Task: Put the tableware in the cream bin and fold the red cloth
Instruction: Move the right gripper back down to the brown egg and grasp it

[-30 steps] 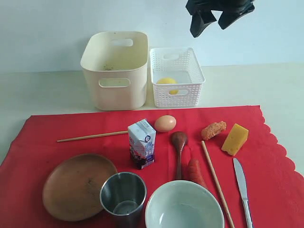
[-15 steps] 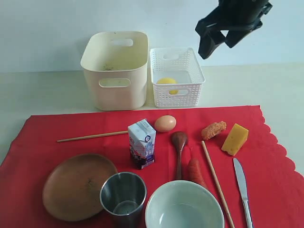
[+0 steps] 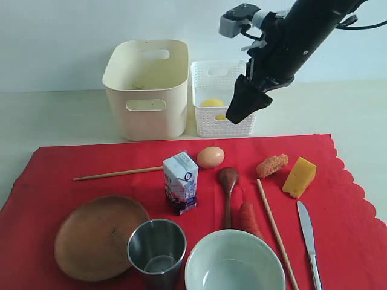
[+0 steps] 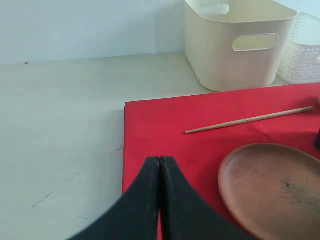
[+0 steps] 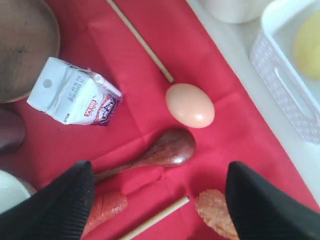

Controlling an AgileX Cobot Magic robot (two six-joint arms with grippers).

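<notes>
On the red cloth (image 3: pixel 354 223) lie a wooden plate (image 3: pixel 100 237), steel cup (image 3: pixel 156 248), pale bowl (image 3: pixel 234 263), dark spoon (image 3: pixel 228 184), two chopsticks (image 3: pixel 118 173) (image 3: pixel 276 232) and a knife (image 3: pixel 307 232). The cream bin (image 3: pixel 145 84) stands behind the cloth. My right gripper (image 3: pixel 234 113) hangs open and holds nothing, in front of the white basket and above the cloth's far edge; its wrist view has the spoon (image 5: pixel 160 150) between its fingers (image 5: pixel 65 200). My left gripper (image 4: pixel 160 161) is shut and empty, raised and out of the exterior view.
A white lattice basket (image 3: pixel 225 96) holding a lemon (image 3: pixel 211 104) stands right of the bin. An egg (image 3: pixel 210 157), milk carton (image 3: pixel 181 182), breaded piece (image 3: pixel 271 165), cheese wedge (image 3: pixel 299 176) and sausage (image 3: pixel 248 219) lie among the tableware.
The right arm has come down from the top of the exterior view and moved left, from above the wall area to just in front of the basket. Nothing on the cloth moved.
</notes>
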